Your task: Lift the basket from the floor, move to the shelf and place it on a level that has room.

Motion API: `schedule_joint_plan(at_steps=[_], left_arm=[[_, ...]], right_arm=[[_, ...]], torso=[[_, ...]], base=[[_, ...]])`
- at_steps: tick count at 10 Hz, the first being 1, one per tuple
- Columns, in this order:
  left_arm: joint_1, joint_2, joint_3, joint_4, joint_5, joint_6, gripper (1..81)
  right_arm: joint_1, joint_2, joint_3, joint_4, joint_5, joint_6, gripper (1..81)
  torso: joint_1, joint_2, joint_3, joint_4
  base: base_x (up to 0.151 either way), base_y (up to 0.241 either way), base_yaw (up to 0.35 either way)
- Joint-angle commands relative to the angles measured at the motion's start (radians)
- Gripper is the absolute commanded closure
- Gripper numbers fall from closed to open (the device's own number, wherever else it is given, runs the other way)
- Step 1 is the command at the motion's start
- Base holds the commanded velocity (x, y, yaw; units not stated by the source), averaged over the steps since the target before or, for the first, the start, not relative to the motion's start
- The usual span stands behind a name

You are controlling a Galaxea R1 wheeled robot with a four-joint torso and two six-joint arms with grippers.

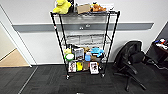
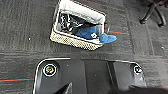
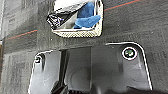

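Probably an office: swivel chair [image 1: 130,62], carpet tiles [image 1: 45,80].

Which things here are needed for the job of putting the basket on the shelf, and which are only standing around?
For the job:
basket, on the carpet floor
wire shelf
its bare second level

Only standing around:
yellow plush on the top tier
cardboard box
office chair
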Motion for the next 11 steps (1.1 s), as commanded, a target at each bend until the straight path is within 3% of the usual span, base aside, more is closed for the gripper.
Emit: schedule_joint_plan(at_steps=[1,7,8,11], left_arm=[[-0.043,-0.011,0.010,0.012,0.040,-0.004,1.0],[0.001,-0.014,0.005,0.001,0.062,-0.006,1.0],[0.003,-0.023,0.010,0.003,0.063,-0.006,1.0],[0.012,-0.025,0.025,0.000,0.085,-0.007,1.0]], right_arm=[[0.044,-0.013,0.004,-0.007,-0.041,0.001,1.0],[0.033,-0.008,0.004,0.001,-0.041,0.001,1.0],[0.033,-0.004,0.006,0.001,-0.043,0.001,1.0],[0.018,0.006,0.003,0.001,-0.043,0.001,1.0]], torso=[[0.000,0.000,0.000,0.000],[0.000,0.000,0.000,0.000],[0.064,-0.100,0.000,0.000],[0.092,-0.146,0.000,0.000]], base=[[0.000,0.000,0.000],[0.000,0.000,0.000],[0.000,0.000,0.000],[0.000,0.000,0.000]])
